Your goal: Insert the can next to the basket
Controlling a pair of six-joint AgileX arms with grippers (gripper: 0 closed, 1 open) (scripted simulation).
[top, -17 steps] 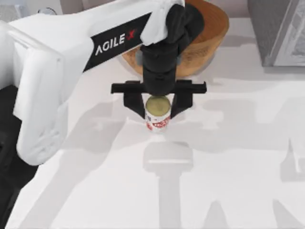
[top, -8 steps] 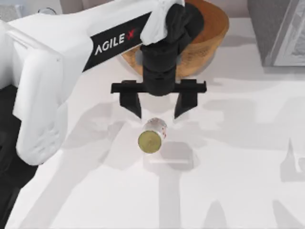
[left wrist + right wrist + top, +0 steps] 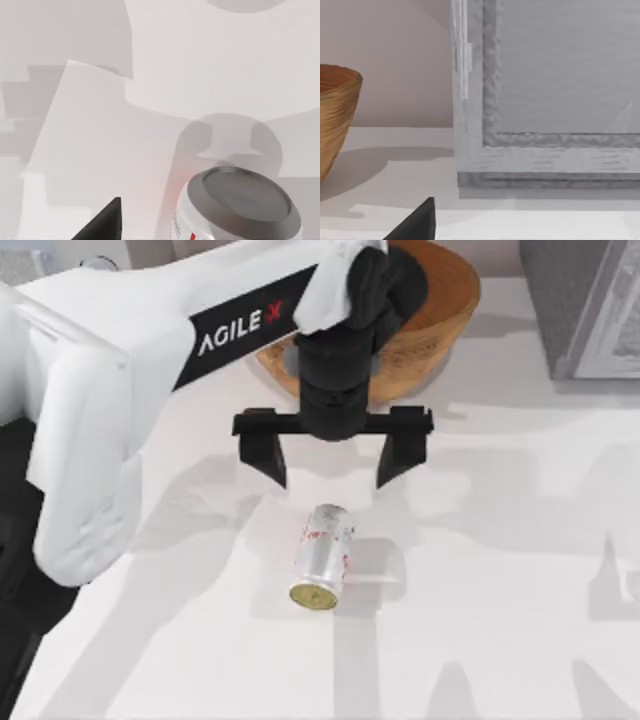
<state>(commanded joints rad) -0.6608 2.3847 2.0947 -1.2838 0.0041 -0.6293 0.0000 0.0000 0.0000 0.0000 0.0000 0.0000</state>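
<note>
The can (image 3: 322, 553) lies on its side on the white table, its dull gold end (image 3: 313, 595) turned toward the table's front edge, red markings on its silver-white side. My left gripper (image 3: 331, 472) hangs open just behind it, both black fingers spread wide and clear of the can. The left wrist view shows the can (image 3: 240, 212) close up beside one black fingertip (image 3: 102, 225). Behind the left gripper sits the orange-brown ridged basket (image 3: 445, 310), partly hidden by the arm. In the right wrist view, one black fingertip (image 3: 417, 222) of my right gripper points toward the grey box.
A grey framed box (image 3: 585, 305) stands at the back right corner, seen large in the right wrist view as the grey box (image 3: 550, 100). My left arm's white body (image 3: 90, 400) covers the table's left side. Shadows fall across the front of the table.
The left gripper has opened and let go of the can. The can, upright between the fingers before, has tipped over and lies nearer the front edge.
</note>
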